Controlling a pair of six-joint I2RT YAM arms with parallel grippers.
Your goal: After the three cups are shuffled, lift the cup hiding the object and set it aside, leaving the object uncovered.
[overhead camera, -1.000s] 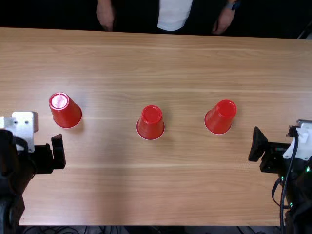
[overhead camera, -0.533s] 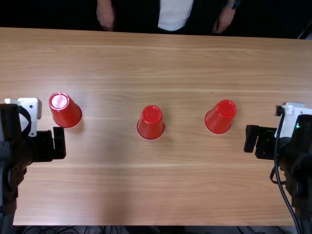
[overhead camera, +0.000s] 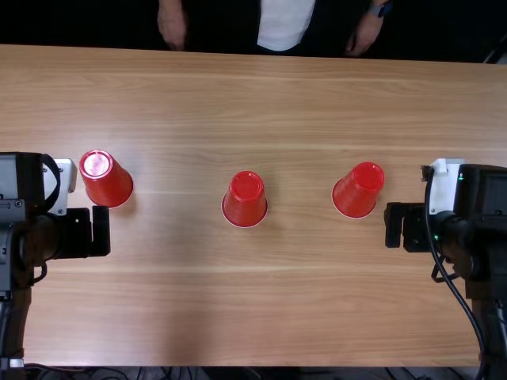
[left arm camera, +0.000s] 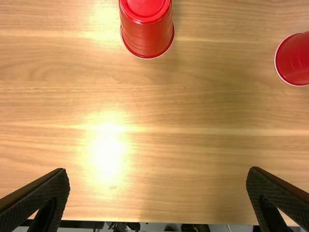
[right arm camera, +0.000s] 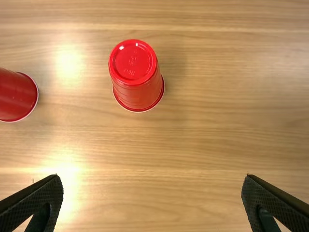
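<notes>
3 red cups, all upside down, in a row across the middle of the table point(overhead camera: 253, 103): left cup point(overhead camera: 104, 179) near the left edge, middle cup point(overhead camera: 244, 199) at centre, right cup point(overhead camera: 358, 190) toward the right edge. 2 grippers: left gripper point(left arm camera: 155, 174) by the left edge, right gripper point(right arm camera: 150, 176) by the right edge. Both are spread wide and grip nothing. Can't tell which cup covers the object.

Glossy red plastic cups point(overhead camera: 245, 199) on a smooth wooden table point(overhead camera: 253, 103); matt, cross-hatched black fingers point(right arm camera: 34, 203).
</notes>
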